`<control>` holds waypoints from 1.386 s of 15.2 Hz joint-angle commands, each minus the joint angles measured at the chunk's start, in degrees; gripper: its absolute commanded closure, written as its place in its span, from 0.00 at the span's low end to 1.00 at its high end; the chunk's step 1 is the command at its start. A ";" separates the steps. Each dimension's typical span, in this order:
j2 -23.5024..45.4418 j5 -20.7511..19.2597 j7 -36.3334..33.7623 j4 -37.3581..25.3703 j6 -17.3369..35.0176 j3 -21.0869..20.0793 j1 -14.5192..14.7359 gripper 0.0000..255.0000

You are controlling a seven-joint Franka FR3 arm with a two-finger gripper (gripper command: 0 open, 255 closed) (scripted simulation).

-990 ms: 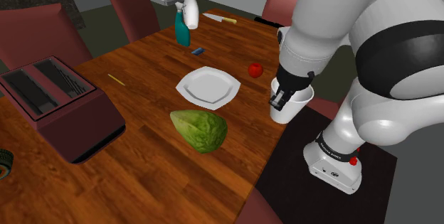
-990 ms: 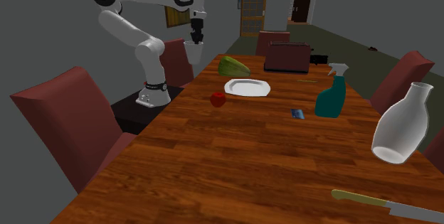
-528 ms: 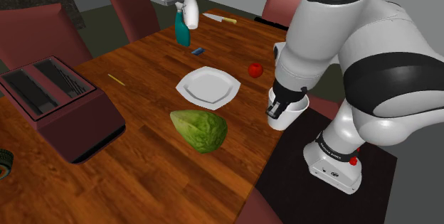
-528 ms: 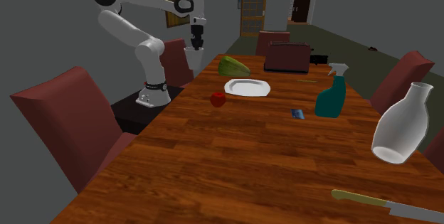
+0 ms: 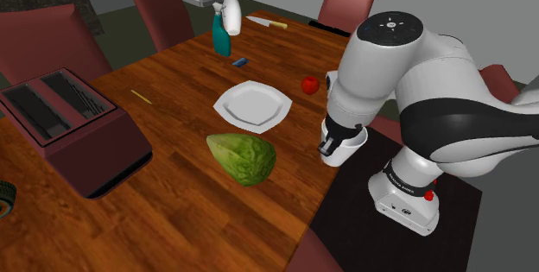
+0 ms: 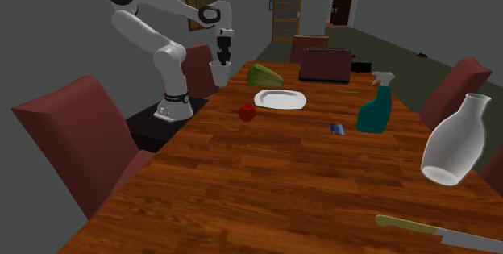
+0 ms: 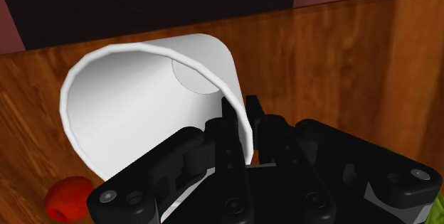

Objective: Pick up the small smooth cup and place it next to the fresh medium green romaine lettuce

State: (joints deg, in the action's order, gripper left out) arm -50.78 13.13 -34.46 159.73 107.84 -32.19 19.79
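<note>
My gripper (image 5: pixel 332 141) is shut on the rim of a plain white cup (image 5: pixel 348 147), held upright at the table's edge nearest the stand. In the wrist view one finger sits inside the cup (image 7: pixel 135 105) and the other outside; the gripper (image 7: pixel 244 129) pinches the cup wall. The green romaine lettuce (image 5: pixel 243 158) lies on the wooden table, apart from the cup and further to the shoulder view's left. In the second exterior view the gripper (image 6: pixel 223 53) holds the cup (image 6: pixel 218 72) just left of the lettuce (image 6: pixel 264 75). Whether the cup touches the table I cannot tell.
A white plate (image 5: pixel 251 104) lies behind the lettuce, with a red fruit (image 5: pixel 309 84) next to it. A dark red toaster (image 5: pixel 65 125) stands at the left. At the far end are a teal spray bottle (image 5: pixel 221 32), a white bottle (image 5: pixel 231 11) and a knife (image 5: pixel 267 22). Chairs surround the table (image 5: pixel 181 218).
The arm has come down and carried the cup leftward in the shoulder view, from beside the table to its edge, nearer the lettuce. The grip on the rim has not changed.
</note>
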 commanded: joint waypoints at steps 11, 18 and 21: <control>3.07 1.82 -1.04 4.14 7.11 -2.79 0.19 1.00; 3.07 1.82 -1.03 4.14 7.11 -2.79 0.19 0.00; 2.24 1.40 -1.02 2.59 4.77 -2.18 0.22 0.00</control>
State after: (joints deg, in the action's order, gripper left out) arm -48.11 14.76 -35.49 163.16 113.90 -34.69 20.00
